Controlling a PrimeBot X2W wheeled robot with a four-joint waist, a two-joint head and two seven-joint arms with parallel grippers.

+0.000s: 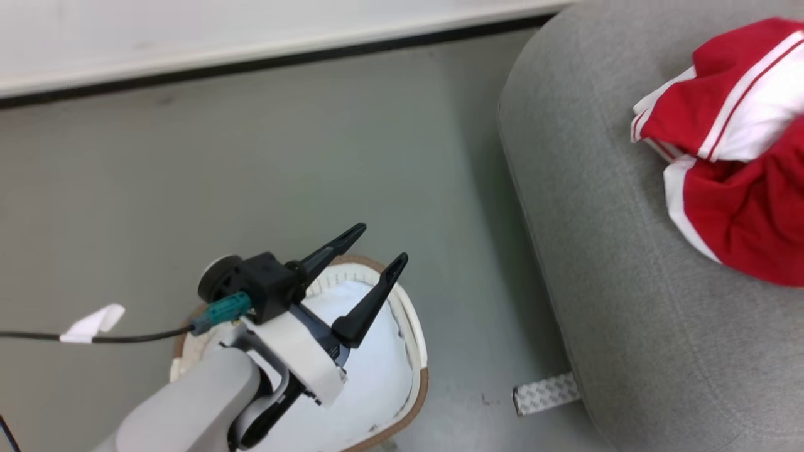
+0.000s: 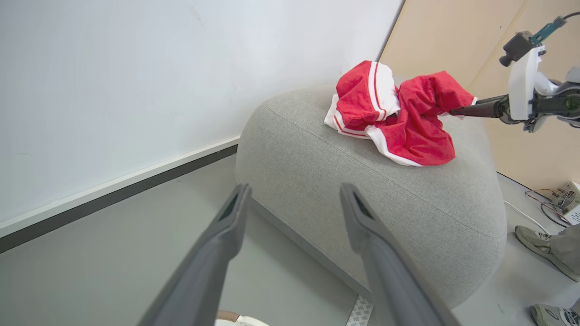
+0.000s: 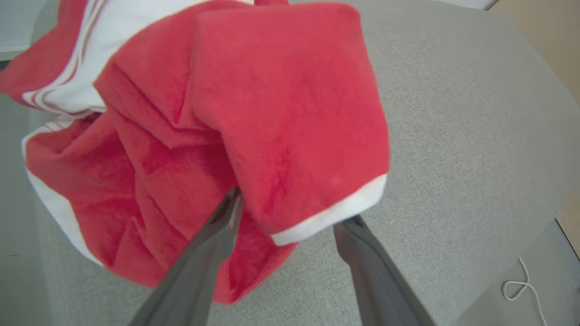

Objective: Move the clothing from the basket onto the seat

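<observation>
Right gripper (image 3: pixel 292 206) is hovering jaws apart over the seat (image 3: pixel 453 136); clothing (image 3: pixel 272 113) is draping its tips, risking snagging and sliding off the seat.

Test lab: bare floor (image 1: pixel 282 157), loose electronics box (image 2: pixel 568 202).

The left claw (image 1: pixel 381 242) juts from its pale grey forearm (image 1: pixel 188 408), slanting forward and toward the robot's right, its two long dark fingers (image 1: pixel 367 307) spread wide. Further over, the right claw (image 3: pixel 293 206) reaches out at a downward slant, its fingers also well apart.
</observation>
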